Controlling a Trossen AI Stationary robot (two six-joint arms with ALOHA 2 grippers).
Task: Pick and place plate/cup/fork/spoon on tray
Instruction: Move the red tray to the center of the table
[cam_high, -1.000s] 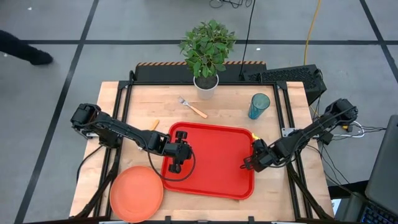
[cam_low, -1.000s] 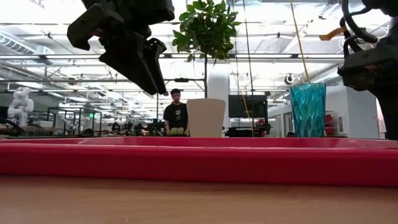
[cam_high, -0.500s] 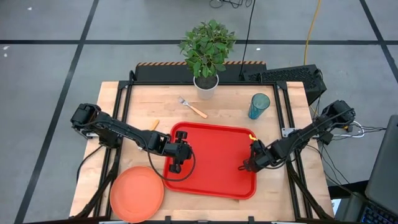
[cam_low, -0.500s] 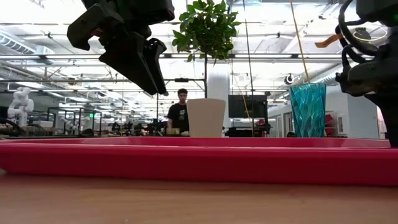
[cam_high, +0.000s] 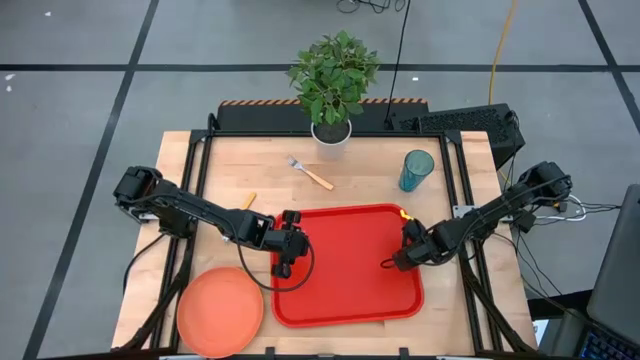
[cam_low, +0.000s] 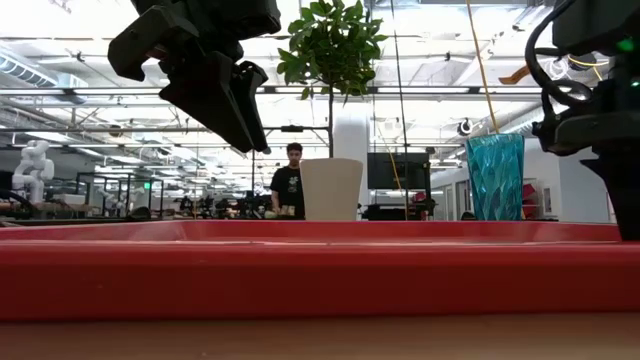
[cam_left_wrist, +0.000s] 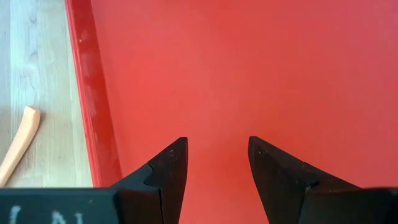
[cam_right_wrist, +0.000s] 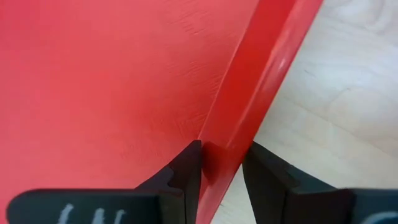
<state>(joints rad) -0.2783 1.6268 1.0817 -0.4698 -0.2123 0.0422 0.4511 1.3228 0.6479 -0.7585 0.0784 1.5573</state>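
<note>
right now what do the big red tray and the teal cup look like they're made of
The big red rectangular tray looks like moulded plastic with a semi-gloss finish: uniform colour, soft highlights along its raised rim. The teal-blue tumbler seems translucent plastic or possibly glass; light passes through its rippled wall, so the look leaves that open.

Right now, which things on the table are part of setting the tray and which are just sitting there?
Job: tray, plate, cup, fork, and an orange handle beside the tray, probably the spoon.

Not part of it: potted plant, keyboard.
</note>
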